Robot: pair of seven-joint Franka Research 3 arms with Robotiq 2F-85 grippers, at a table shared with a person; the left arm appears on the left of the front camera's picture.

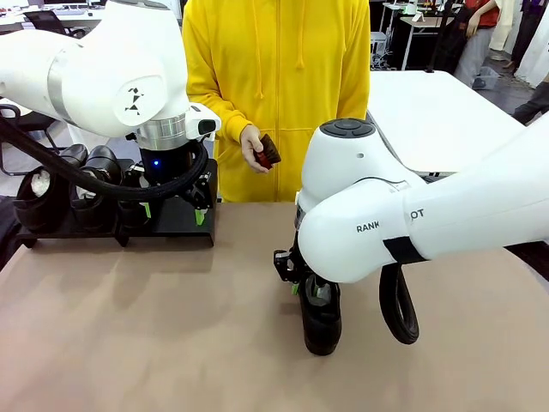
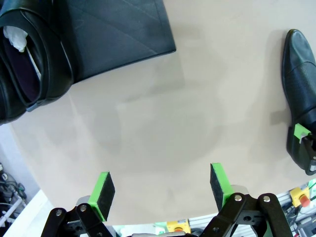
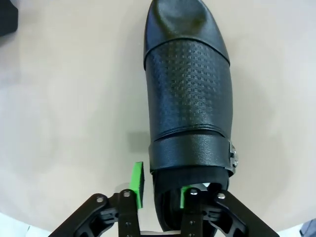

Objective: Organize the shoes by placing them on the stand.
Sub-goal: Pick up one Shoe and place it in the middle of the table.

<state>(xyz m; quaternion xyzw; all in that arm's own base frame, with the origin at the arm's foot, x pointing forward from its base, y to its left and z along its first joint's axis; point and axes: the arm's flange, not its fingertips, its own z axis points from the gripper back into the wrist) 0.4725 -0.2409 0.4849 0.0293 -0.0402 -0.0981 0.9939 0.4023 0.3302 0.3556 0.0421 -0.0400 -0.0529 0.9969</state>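
One black shoe (image 1: 322,322) stands on the tan table under my right arm; the right wrist view shows it from above (image 3: 187,98). My right gripper (image 3: 160,185) straddles the shoe's collar, one green pad outside and clear of the leather, the other inside the opening. The jaws are partly open. More black shoes (image 1: 39,193) with white paper inside sit on the left part of the black stand (image 1: 176,225). My left gripper (image 2: 162,190) hangs open over bare table beside the stand (image 2: 123,34), with nothing between its pads. The left wrist view also catches a shoe on the stand (image 2: 29,59) and the shoe on the table (image 2: 301,84).
A person in a yellow hoodie (image 1: 274,69) stands at the far edge, holding a small dark red object (image 1: 268,153) in one hand. A white table (image 1: 437,112) lies at the back right. The right end of the stand carries no shoe.
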